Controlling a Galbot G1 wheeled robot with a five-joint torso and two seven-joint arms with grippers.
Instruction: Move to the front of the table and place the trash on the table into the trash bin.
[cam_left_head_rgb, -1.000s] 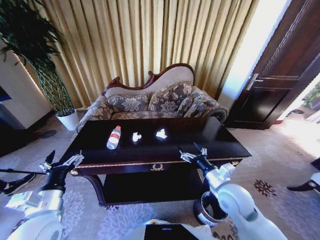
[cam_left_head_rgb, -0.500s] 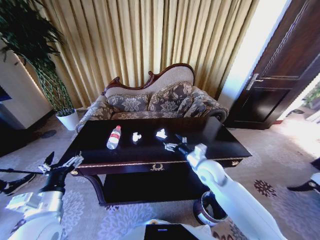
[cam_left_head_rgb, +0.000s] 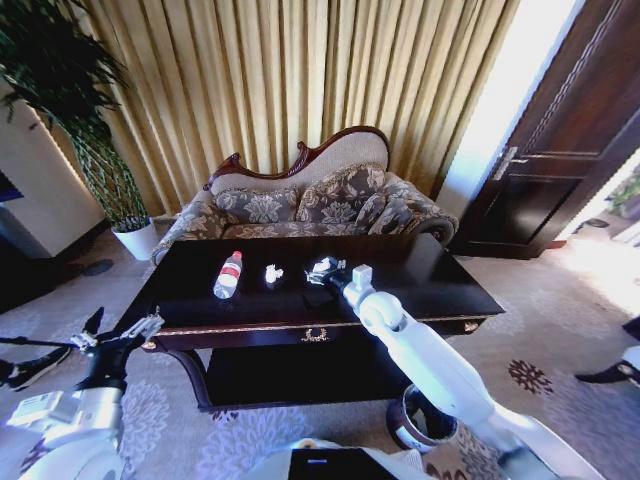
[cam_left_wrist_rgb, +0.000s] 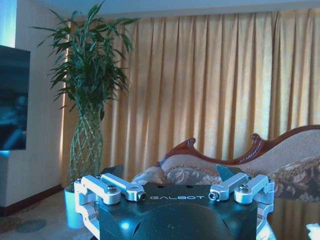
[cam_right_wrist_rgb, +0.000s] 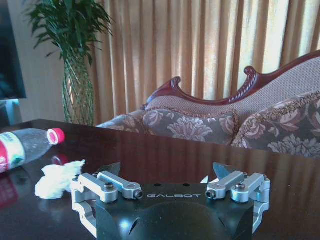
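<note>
**Right gripper reaches over the bench to the trash**

Right gripper (cam_left_head_rgb: 322, 268) is stretched out over the dark bench (cam_left_head_rgb: 440, 285), low above the glossy top and right at the spot of the nearer paper wad, which the gripper partly hides in the head view. Its fingers (cam_right_wrist_rgb: 111, 168) stand apart in the wrist view, with a scrap of white showing just inside the far finger. Whether they touch that wad cannot be told.

On the robot's left of the gripper lie the rest of the trash: a second paper wad (cam_left_head_rgb: 271, 272), close by, and beyond it the bottle (cam_left_head_rgb: 229, 274) on its side, red cap pointing toward the sofa (cam_left_head_rgb: 300, 205). From the right wrist, the wad (cam_right_wrist_rgb: 56, 179) sits just beside the bottle (cam_right_wrist_rgb: 22, 146), whose cap (cam_right_wrist_rgb: 56, 135) faces it; the two look close but apart.

Left gripper (cam_left_head_rgb: 118, 335) hangs off the bench's left front corner, away from the trash, its fingers (cam_left_wrist_rgb: 110, 171) spread apart and holding nothing.

The bin (cam_left_head_rgb: 420, 420) stands on the carpet (cam_left_head_rgb: 560, 330) at the bench's right front corner, below the right arm, partly hidden by it. A tall plant (cam_left_head_rgb: 95, 150) in a white pot stands at the left, before the curtains (cam_left_head_rgb: 330, 80).
</note>
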